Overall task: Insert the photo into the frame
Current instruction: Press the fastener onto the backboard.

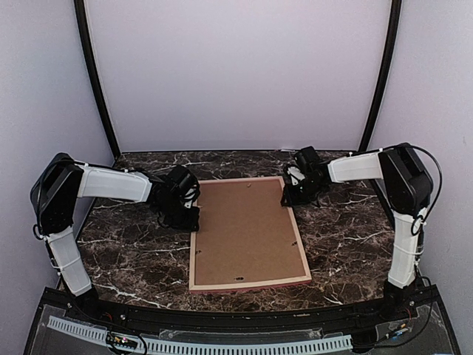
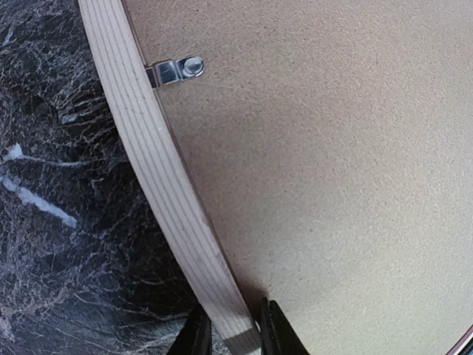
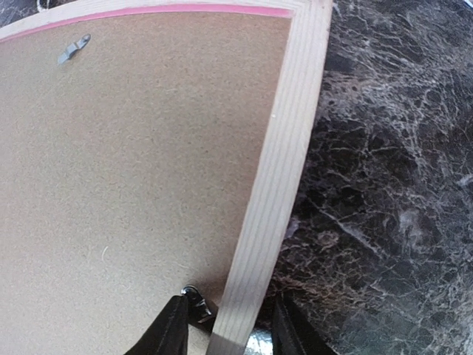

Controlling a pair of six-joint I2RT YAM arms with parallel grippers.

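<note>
Left hand (image 1: 194,217) sits at the left rail of the frame (image 1: 250,284), near the rail's middle. In the wrist view its two dark fingers (image 2: 276,334) straddle the pale wood rail, one on the outside over the tabletop (image 1: 133,251), the other inside over the backing board (image 1: 247,229). Both press close against the wood with no gap showing, so the hand is narrowed onto the rail and gripping it.

Right hand (image 1: 288,197) is at the far end of the opposite rail. Its fingers (image 3: 168,331) also stand one on each side of the wood, but set wider: dark tabletop shows between the outer finger and the rail. A small metal fitting (image 3: 194,294) sits in the space beside the inner finger (whether that finger touches it is hard to tell). This hand is parted and holds nothing.

The frame lies flat in the middle of the dark marbled tabletop, back side up, its long sides running away from the arm bases. The brown backing board fills its opening. A strip of pink shows along the far edge in the right wrist view. A metal tab (image 2: 174,70) at the left rail reaches in over the board, and another tab (image 3: 75,49) lies on the board near the far edge.
</note>
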